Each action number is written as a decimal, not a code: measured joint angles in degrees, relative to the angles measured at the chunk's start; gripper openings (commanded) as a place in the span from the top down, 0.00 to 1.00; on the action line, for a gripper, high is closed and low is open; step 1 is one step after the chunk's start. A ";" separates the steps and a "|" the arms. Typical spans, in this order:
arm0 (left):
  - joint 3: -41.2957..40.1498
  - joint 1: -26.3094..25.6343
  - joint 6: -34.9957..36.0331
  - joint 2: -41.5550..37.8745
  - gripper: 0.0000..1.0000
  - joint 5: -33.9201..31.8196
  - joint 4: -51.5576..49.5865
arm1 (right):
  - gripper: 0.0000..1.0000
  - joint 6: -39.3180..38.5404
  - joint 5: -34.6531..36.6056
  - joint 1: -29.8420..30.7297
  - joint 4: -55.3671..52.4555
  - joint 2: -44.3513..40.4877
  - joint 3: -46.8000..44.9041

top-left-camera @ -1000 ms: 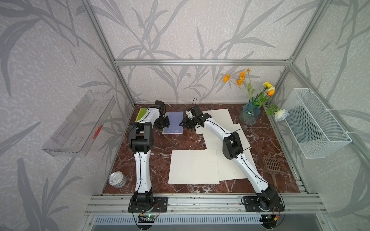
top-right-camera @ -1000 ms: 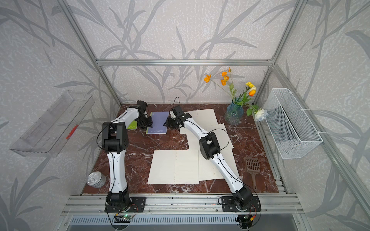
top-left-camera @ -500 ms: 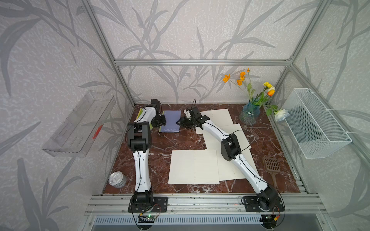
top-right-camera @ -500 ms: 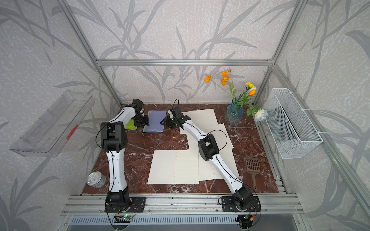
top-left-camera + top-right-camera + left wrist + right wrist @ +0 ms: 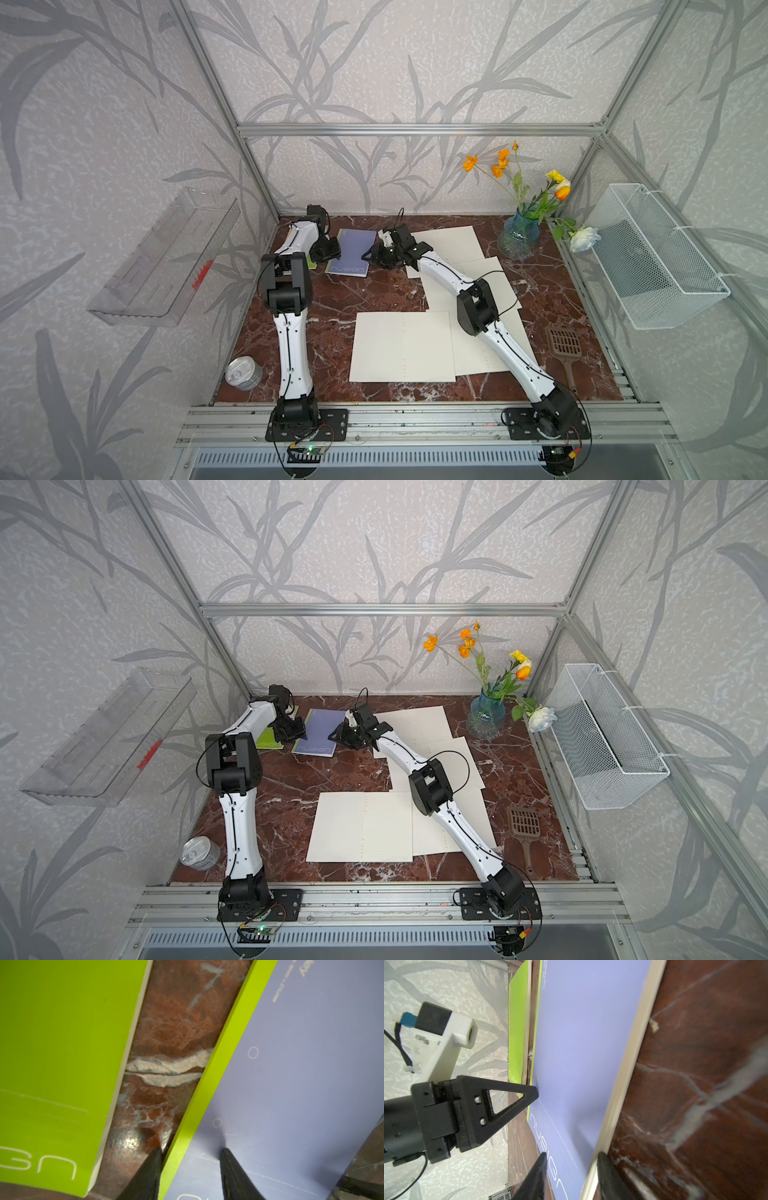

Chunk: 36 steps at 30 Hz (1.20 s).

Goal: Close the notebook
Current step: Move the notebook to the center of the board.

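At the back of the marble table (image 5: 340, 316), left of centre, the purple notebook (image 5: 351, 257) lies flat with its cover facing up and the word on it readable in both top views. Its green spine edge faces the green notebook (image 5: 272, 739), which lies just beside it toward the left wall, with a strip of bare marble between the two. The left gripper (image 5: 190, 1154) sits at that spine edge with its jaws apart: one fingertip (image 5: 154, 1159) is over the marble gap, the other rests on or just above the purple cover, and nothing is clamped between them. The right gripper (image 5: 571, 1159) is at the opposite, page-edge side, jaws also apart, one fingertip (image 5: 540, 1162) over the cover and the other beyond the cream page edge above the marble; whether either touches the notebook cannot be told. Further out, loose cream sheets (image 5: 403, 347) overlap across the middle and right of the table. A blue glass vase (image 5: 517, 237) of flowers stands in the back right corner, a brown slotted scoop (image 5: 565, 347) lies near the right edge, and a tin can (image 5: 243, 374) stands at the front left.
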 measured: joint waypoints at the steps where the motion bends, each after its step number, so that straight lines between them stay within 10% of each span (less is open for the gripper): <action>1: -0.37 0.00 0.00 -0.26 0.52 0.04 0.00 | 0.59 -0.50 -0.17 -0.02 0.15 -0.46 -0.87; 21: -16.96 -1.11 -2.56 -20.35 0.48 1.53 3.13 | 0.57 -16.41 1.14 -0.57 -12.63 -11.69 -9.90; 30: -48.00 -3.50 -11.15 -44.39 0.45 1.53 11.43 | 0.59 -23.98 6.40 -0.22 -14.03 -36.70 -36.22; 36: -61.35 -14.51 -19.08 -60.22 0.42 -2.78 13.53 | 0.58 -24.68 12.07 0.11 -10.58 -55.91 -65.42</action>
